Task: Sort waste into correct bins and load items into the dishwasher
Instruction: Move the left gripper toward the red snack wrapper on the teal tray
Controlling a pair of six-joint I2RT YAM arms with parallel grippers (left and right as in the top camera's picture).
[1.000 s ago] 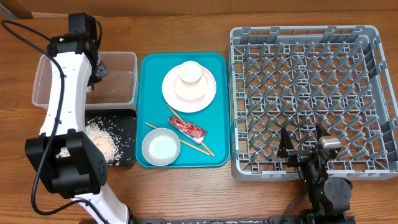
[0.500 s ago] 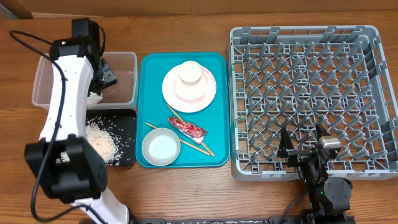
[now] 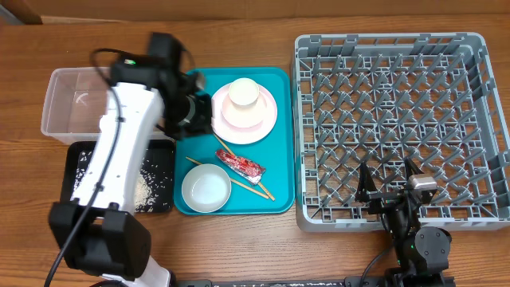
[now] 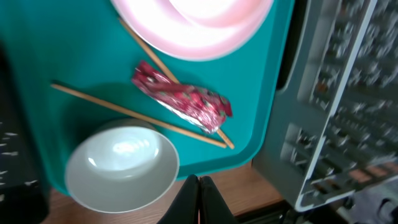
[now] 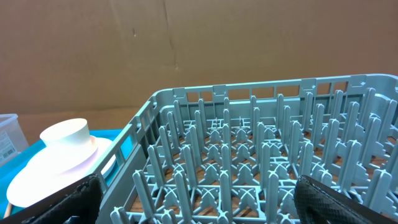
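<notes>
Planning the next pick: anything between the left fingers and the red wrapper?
Nothing visible. The red wrapper lies uncovered across the chopsticks on the teal tray. The shut left fingers hang over the tray, with open air between.

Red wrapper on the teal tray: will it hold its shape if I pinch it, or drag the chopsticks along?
Probably floppy and light: the red wrapper looks crinkled and flattened. Its shiny foil may slip in a shallow pinch. It lies over one of the chopsticks, so lifting it could nudge them.
</notes>
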